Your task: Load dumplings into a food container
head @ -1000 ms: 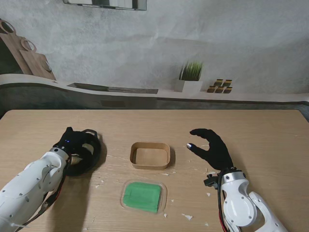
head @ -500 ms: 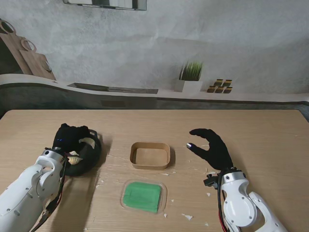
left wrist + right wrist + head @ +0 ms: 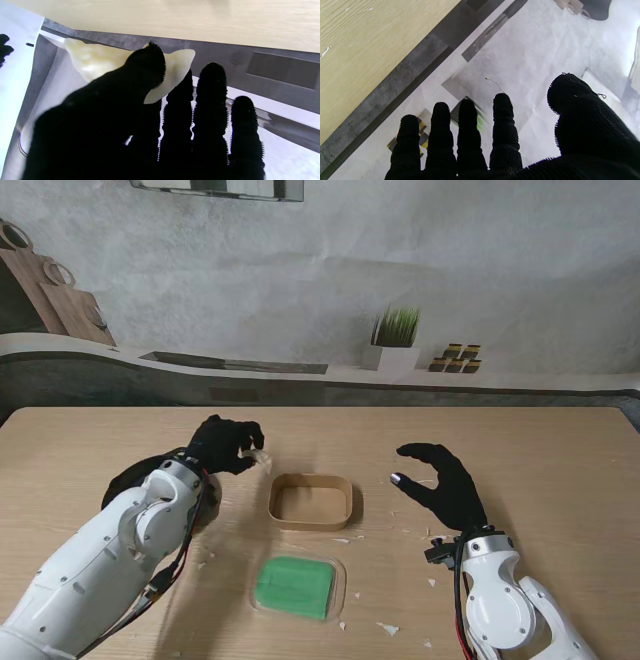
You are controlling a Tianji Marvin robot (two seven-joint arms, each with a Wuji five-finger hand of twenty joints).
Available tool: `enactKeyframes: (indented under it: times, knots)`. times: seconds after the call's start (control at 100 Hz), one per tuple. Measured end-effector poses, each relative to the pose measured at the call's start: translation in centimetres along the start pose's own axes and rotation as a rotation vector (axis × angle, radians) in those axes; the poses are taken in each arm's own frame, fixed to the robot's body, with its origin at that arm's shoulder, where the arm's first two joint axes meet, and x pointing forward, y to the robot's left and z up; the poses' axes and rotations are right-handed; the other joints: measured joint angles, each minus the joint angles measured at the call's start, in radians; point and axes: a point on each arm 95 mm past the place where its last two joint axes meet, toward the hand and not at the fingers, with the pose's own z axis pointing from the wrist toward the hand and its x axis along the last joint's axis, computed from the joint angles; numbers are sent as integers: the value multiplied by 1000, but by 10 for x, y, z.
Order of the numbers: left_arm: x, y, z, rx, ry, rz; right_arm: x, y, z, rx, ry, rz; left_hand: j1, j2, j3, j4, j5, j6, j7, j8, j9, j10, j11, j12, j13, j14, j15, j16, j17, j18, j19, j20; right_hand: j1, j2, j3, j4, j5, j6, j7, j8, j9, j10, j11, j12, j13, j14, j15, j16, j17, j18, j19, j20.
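My left hand [image 3: 225, 446] is shut on a pale dumpling [image 3: 261, 460], held just left of the brown paper container [image 3: 311, 502] and above the table. The left wrist view shows that dumpling [image 3: 100, 60] pinched between thumb and fingers [image 3: 211, 82]. The black bowl [image 3: 128, 476] it came from sits behind my left forearm, mostly hidden. My right hand [image 3: 445, 485] hovers open to the right of the container, fingers spread, holding nothing; the right wrist view shows its fingers [image 3: 467, 120] apart.
A clear lid over a green insert [image 3: 296, 585] lies nearer to me than the container. Small white scraps [image 3: 388, 628] dot the wooden table [image 3: 560, 470]. A potted plant [image 3: 392, 340] stands on the ledge beyond the table's far edge.
My left hand has left the black bowl and swung right toward the container with a dumpling pinched in it. The right hand has barely moved.
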Motion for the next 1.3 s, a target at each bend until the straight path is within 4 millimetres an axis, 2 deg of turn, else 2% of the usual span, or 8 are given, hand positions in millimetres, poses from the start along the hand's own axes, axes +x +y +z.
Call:
enactKeyframes:
  times: [0.4, 0.96, 1.03, 1.08, 1.12, 1.15, 1.23, 1.3]
  knots:
    - [55, 41, 13, -148, -12, -32, 0, 2, -1, -10, 0, 6, 0, -37, 10, 0, 59, 36, 0, 0, 51, 6, -10, -1, 50, 2, -1, 0, -14, 16, -13, 0, 0, 0, 0, 0, 0, 0, 0, 0, 0, 0, 0, 0, 0, 0, 0, 0, 0, 0, 0, 0]
    - [51, 71, 8, -212, -51, -19, 0, 2, -2, -14, 1, 5, -1, -19, 48, 14, 101, 38, 62, 4, 55, 7, -10, -1, 48, 3, -1, 0, -52, 16, -13, 0, 0, 0, 0, 0, 0, 0, 0, 0, 0, 0, 0, 0, 0, 0, 0, 0, 0, 0, 0, 0]
    - [51, 71, 8, -217, -50, -25, 0, 3, -2, -16, 2, 4, -1, -4, 46, 16, 83, 38, 60, 4, -6, 7, -9, -2, -23, 4, -14, -1, -97, 16, -15, 0, 0, 0, 0, 0, 0, 0, 0, 0, 0, 0, 0, 0, 0, 0, 0, 0, 0, 0, 0, 0]
    - [50, 70, 7, -212, -46, -28, 0, 3, -2, -18, 2, 3, -49, 12, 32, 16, 50, 38, 8, 1, -100, 7, 40, -79, -99, 4, -35, -23, -133, 16, -15, 0, 0, 0, 0, 0, 0, 0, 0, 0, 0, 0, 0, 0, 0, 0, 0, 0, 0, 0, 0, 0]
    - [50, 68, 6, -202, -45, -33, 0, 3, -2, -19, 2, 3, -109, 55, 32, 35, 18, 42, -76, 0, -200, 7, 80, -196, -173, 8, -67, -41, -166, 16, -16, 0, 0, 0, 0, 0, 0, 0, 0, 0, 0, 0, 0, 0, 0, 0, 0, 0, 0, 0, 0, 0]
    - [49, 65, 4, -191, -43, -38, 0, 3, -2, -19, 2, 3, -153, 98, 33, 67, -14, 61, -152, -2, -264, 7, 86, -270, -237, 25, -94, -67, -194, 16, -25, 0, 0, 0, 0, 0, 0, 0, 0, 0, 0, 0, 0, 0, 0, 0, 0, 0, 0, 0, 0, 0]
    - [52, 55, -1, -152, -20, -32, 0, 3, -2, -20, 2, 4, -229, 150, -18, 80, -96, 65, -290, -24, -408, 17, 50, -388, -396, 51, -181, -145, -253, 16, -70, -27, 0, 0, 0, 0, 0, 0, 0, 0, 0, 0, 0, 0, 0, 0, 0, 0, 0, 0, 0, 0]
    - [55, 40, -7, -122, 8, -16, 0, 4, -2, -21, 2, 4, -234, 181, -66, 82, -182, 51, -387, -57, -533, 17, -9, -455, -524, 52, -248, -200, -281, 16, -102, -49, 0, 0, 0, 0, 0, 0, 0, 0, 0, 0, 0, 0, 0, 0, 0, 0, 0, 0, 0, 0]
